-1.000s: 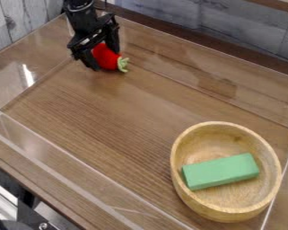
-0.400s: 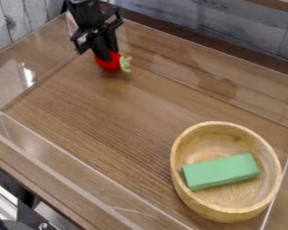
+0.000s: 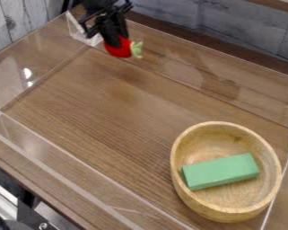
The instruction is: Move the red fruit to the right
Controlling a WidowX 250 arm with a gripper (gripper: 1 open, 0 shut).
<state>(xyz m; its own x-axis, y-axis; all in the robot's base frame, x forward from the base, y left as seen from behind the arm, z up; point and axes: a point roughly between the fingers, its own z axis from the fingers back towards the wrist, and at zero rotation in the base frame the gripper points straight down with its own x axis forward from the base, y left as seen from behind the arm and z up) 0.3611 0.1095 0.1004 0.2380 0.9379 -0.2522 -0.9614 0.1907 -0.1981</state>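
Note:
The red fruit [image 3: 121, 48] is a small bright-red toy strawberry with a green leafy cap pointing right. It hangs a little above the wooden table top at the far left. My black gripper [image 3: 110, 38] comes down from the top left and is shut on the red fruit's upper left side, covering part of it. A faint reflection of the fruit shows on the table below it.
A round wooden bowl [image 3: 196, 138] stands at the near right and holds a green rectangular block [image 3: 221, 171]. Clear plastic walls [image 3: 26, 74] border the table on the left and front. A grey plank wall runs along the back.
The gripper shut on the red fruit, then lifted it off the table and carried it slightly up and to the right.

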